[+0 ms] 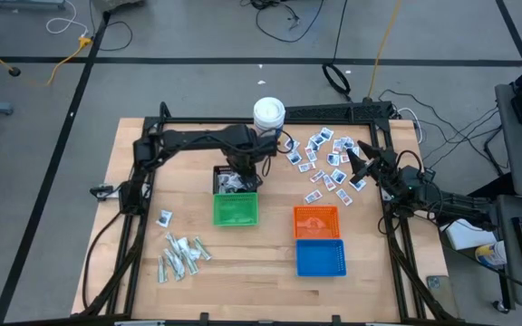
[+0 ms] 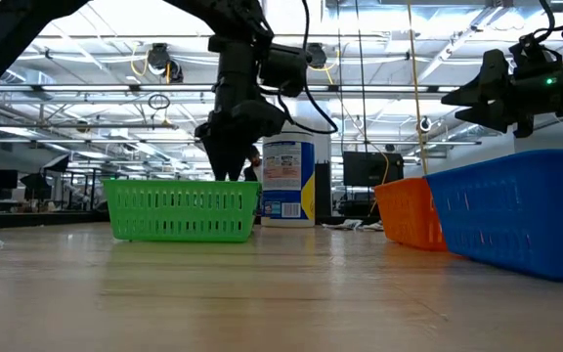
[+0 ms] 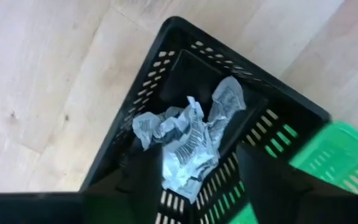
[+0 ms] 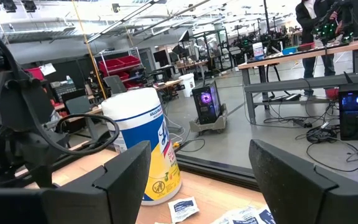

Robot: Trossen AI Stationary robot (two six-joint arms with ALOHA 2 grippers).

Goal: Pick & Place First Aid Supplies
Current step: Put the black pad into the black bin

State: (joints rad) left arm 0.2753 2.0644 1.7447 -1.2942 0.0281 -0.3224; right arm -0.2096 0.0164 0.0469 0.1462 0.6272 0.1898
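Observation:
A black basket [image 3: 179, 28] stands just behind the green basket [image 1: 236, 210]. A crumpled wad of pale grey-white strip packets [image 3: 188, 146] lies in the black basket. My left gripper [image 3: 197, 158] points down into that basket, open, one finger on each side of the wad. More grey strips [image 1: 181, 255] lie loose near the table's front left. White square packets with blue print [image 1: 326, 161] are scattered at the far right. My right gripper [image 4: 197, 186] hovers level and open beside them, near the right edge [image 1: 356, 161].
A white canister with a blue-yellow label [image 1: 268, 113] stands at the far edge behind the black basket. An orange basket [image 1: 316, 222] and a blue basket [image 1: 320, 257] sit at the front right. One single packet [image 1: 165, 218] lies left of the green basket.

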